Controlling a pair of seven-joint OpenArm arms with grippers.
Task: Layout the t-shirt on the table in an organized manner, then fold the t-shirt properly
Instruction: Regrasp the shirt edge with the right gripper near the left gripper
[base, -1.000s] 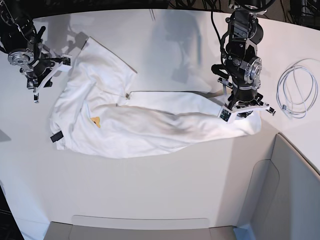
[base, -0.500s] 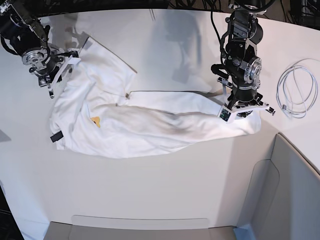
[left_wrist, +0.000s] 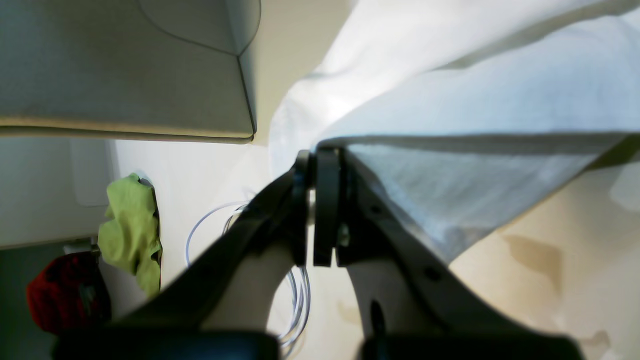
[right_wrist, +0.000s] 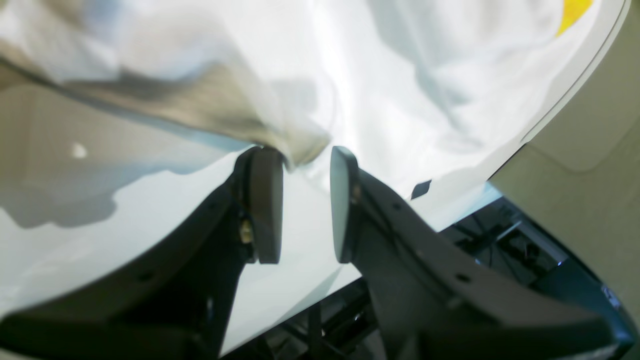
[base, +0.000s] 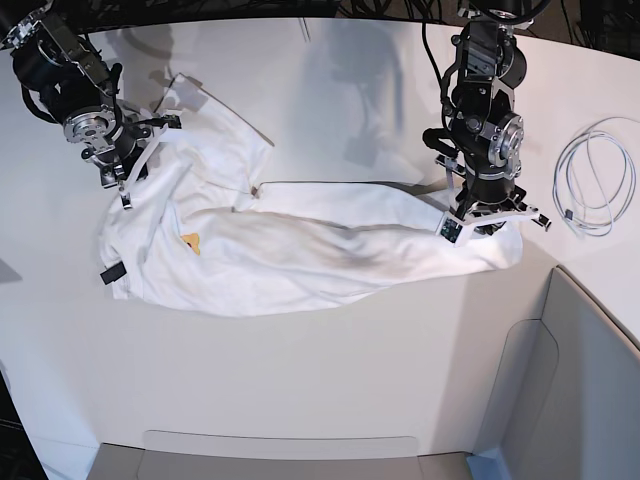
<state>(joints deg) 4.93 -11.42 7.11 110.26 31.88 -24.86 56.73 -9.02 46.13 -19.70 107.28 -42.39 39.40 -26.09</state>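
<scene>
The white t-shirt (base: 300, 255) lies crumpled across the table (base: 330, 380), plain side mostly up, with a small yellow-orange bit of print (base: 190, 242) showing. My left gripper (base: 478, 225) is shut on the shirt's right end. In the left wrist view the gripper (left_wrist: 317, 155) pinches a cloth edge of the shirt (left_wrist: 475, 100). My right gripper (base: 140, 150) is open at the shirt's upper left part. In the right wrist view its gripper (right_wrist: 302, 165) has a cloth fold (right_wrist: 305, 142) just at the gap between the fingertips (right_wrist: 265, 200).
A coiled white cable (base: 595, 180) lies at the far right of the table. A grey padded panel (base: 570, 380) stands at the front right. A green cloth (left_wrist: 130, 230) and a red thing (left_wrist: 60, 295) show off the table in the left wrist view.
My right gripper has moved right, from the bare table beside the shirt to the shirt's upper left edge. The left gripper and the shirt's right end have not moved.
</scene>
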